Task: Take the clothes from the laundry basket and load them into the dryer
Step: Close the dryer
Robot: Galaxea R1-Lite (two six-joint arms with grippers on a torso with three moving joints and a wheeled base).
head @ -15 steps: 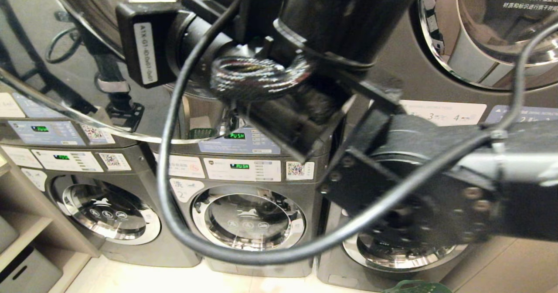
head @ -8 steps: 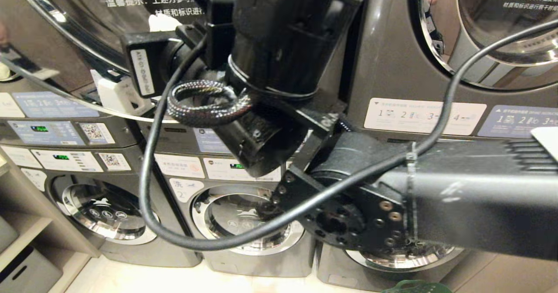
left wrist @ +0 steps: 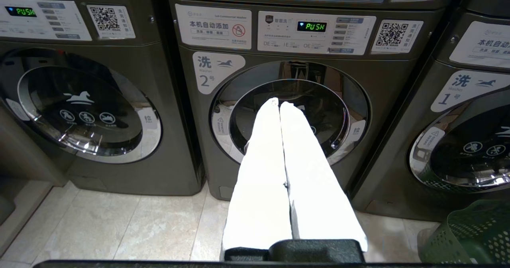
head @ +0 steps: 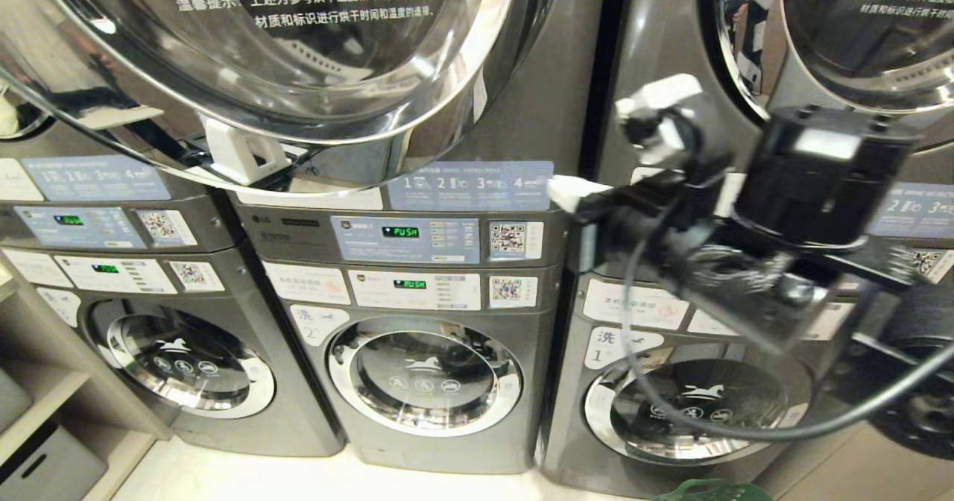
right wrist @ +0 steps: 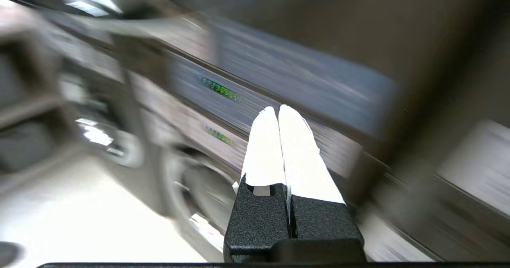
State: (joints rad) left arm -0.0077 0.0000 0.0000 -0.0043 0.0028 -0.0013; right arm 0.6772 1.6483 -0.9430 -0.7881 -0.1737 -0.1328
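- The right gripper (head: 570,191) stood raised in front of the stacked machines, white fingers (right wrist: 279,148) pressed together and holding nothing; no garment showed between them.
- The left gripper (left wrist: 279,104) hung low before the washer marked 2 (left wrist: 291,116), its jaws likewise clenched and empty.
- The green laundry basket (left wrist: 470,236) sat on the floor well below and to the side of the right jaws, before the washer marked 1 (head: 693,404); only a rim showed in the head view (head: 712,490). Whether it held clothes could not be told.
- The dryer door (head: 298,68), a large chromed round one, stood swung open above and beside the right jaws, a white reflection low in its chrome.
- Judged step: drawing the right arm back to the right, away from the dryer door. To do it well the jaws would need to keep clear of the door's edge.
- Obstacles: the open door overhung the path between basket and drum, so a loaded lift should likely pass beneath its edge. The arm's loose black cable (head: 671,411) looped under the jaws and might catch on the basket rim.
- A shelf (head: 45,389) with grey bins stood far off, clear of the work.
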